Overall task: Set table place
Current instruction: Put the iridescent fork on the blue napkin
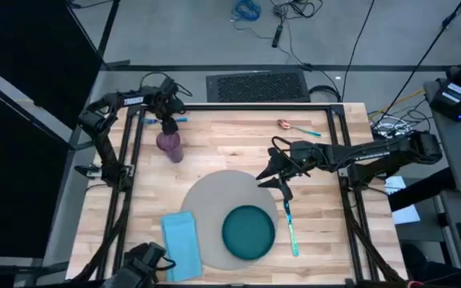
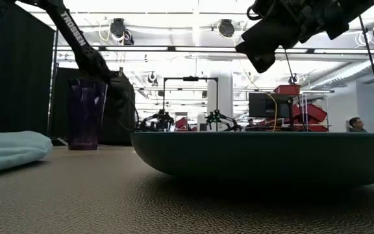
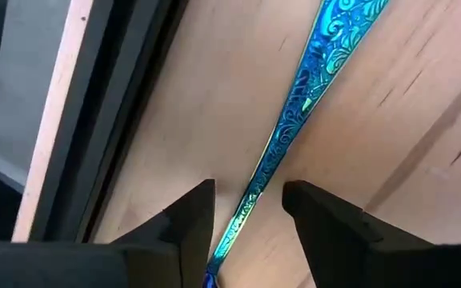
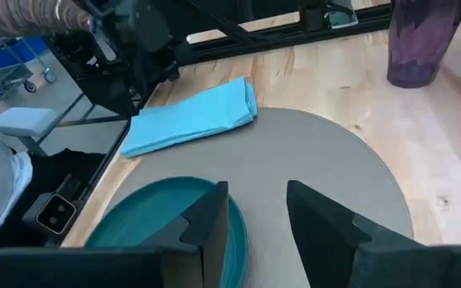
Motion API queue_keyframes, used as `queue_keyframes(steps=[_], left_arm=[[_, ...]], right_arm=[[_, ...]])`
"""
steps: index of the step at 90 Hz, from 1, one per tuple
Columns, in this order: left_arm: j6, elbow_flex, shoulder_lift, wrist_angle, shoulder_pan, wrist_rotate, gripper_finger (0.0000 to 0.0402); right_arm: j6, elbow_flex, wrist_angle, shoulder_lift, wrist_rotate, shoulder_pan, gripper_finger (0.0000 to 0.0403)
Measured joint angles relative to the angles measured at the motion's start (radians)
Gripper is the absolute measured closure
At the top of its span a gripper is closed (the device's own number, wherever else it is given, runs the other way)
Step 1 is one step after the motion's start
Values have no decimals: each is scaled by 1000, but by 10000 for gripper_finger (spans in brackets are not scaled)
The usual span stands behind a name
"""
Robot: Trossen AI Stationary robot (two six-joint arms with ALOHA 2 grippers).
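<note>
L gripper point(image 3: 249, 212) at the table's point(image 1: 238, 136) far-left edge, fingers spread astride a blue utensil point(image 3: 294, 120), not clamped yet. Should go lower, centre the handle, then close. R gripper point(image 1: 282, 186) released, hovering over placemat point(image 1: 214, 192) edge near teal plate point(image 1: 248, 232). Napkin point(image 1: 181, 244) lies on the placemat's left, purple cup point(image 1: 171, 146) behind it.

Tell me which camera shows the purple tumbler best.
The low view: the translucent purple plastic tumbler stands upright in full profile. The high view shows it small from above, the right wrist view only its lower part, the left wrist view nothing.
</note>
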Motion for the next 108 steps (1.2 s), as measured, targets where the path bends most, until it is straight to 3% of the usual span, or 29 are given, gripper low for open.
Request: queue_keyframes(steps=[31, 56, 82, 108], left_arm=[[6, -2, 5, -1, 1, 23, 263], [-35, 1, 7, -3, -9, -20, 389], [-46, -3, -58, -11, -24, -39, 399], [-45, -2, -223, -80, -53, -6, 401]], right_arm=[[1, 14, 0, 0, 0, 22, 287], [4, 22, 1, 0, 0, 34, 287], [-4, 46, -6, 0, 1, 49, 287], [-15, 46, -7, 0, 5, 50, 287]])
